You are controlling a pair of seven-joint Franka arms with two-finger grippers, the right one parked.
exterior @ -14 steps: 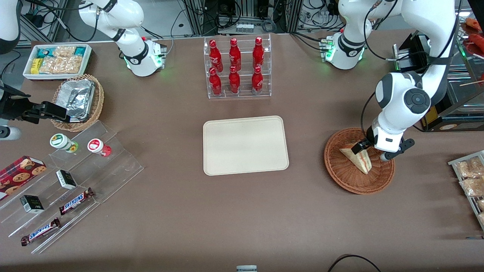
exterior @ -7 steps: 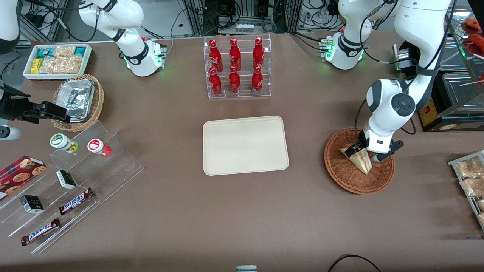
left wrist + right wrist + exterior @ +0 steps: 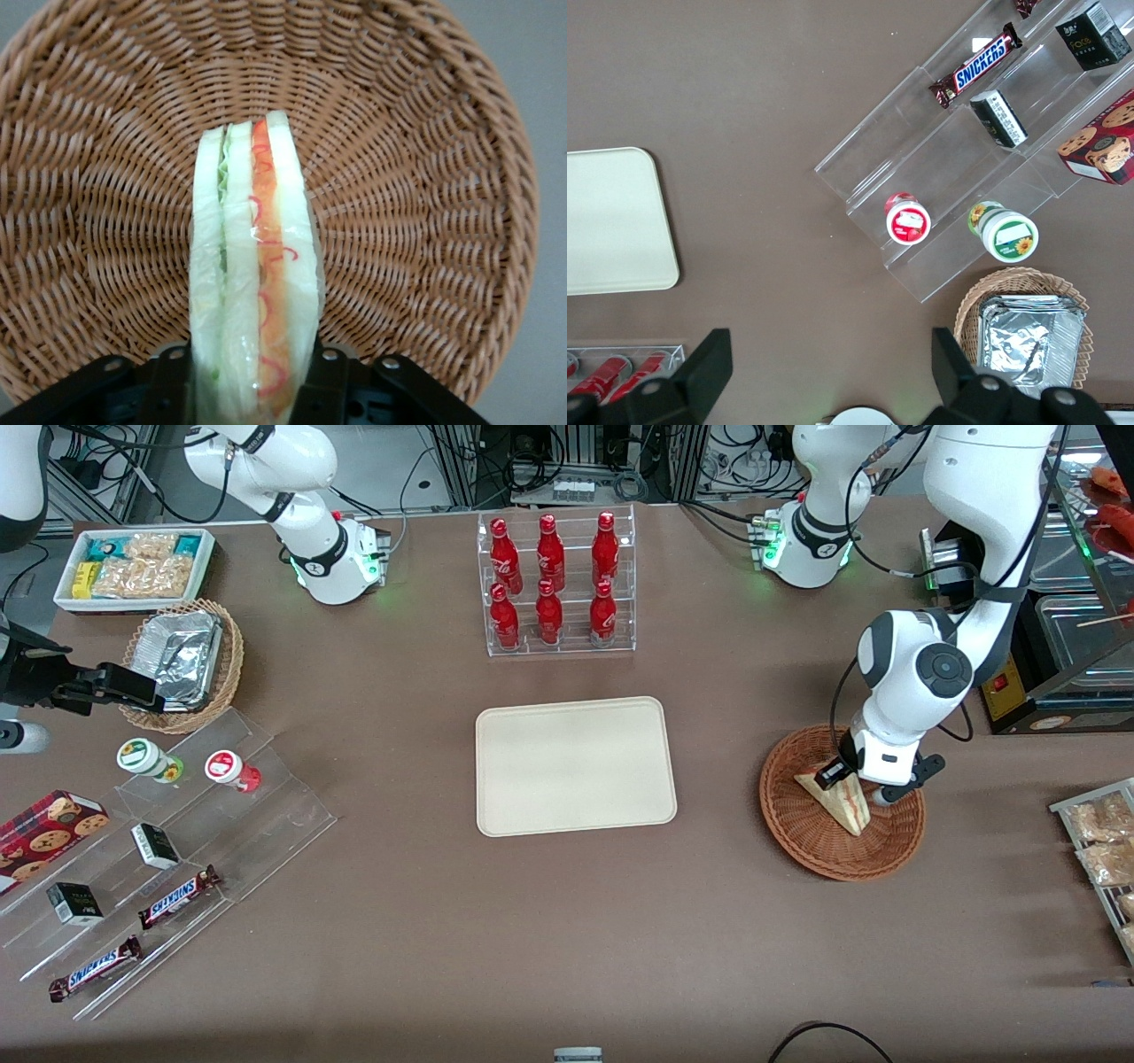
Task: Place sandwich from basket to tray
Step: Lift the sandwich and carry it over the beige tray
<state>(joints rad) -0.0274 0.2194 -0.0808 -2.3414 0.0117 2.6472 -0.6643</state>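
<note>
The sandwich, a pale wedge with red and green filling, stands on edge in the round reddish-brown basket toward the working arm's end of the table. My left gripper is down in the basket, its fingers pressed against both bread faces of the sandwich. In the left wrist view the sandwich runs out from between the black fingers of the gripper over the woven basket. The cream tray lies flat mid-table, bare, beside the basket; its corner shows in the right wrist view.
A clear rack of red bottles stands farther from the camera than the tray. A tan wicker basket with foil containers, a white snack bin and an acrylic stand sit toward the parked arm's end. A rack of snack bags lies beside the basket.
My left arm came down over the basket, bringing the gripper onto the sandwich; its fingers closed in against the bread. The sandwich stays in the basket.
</note>
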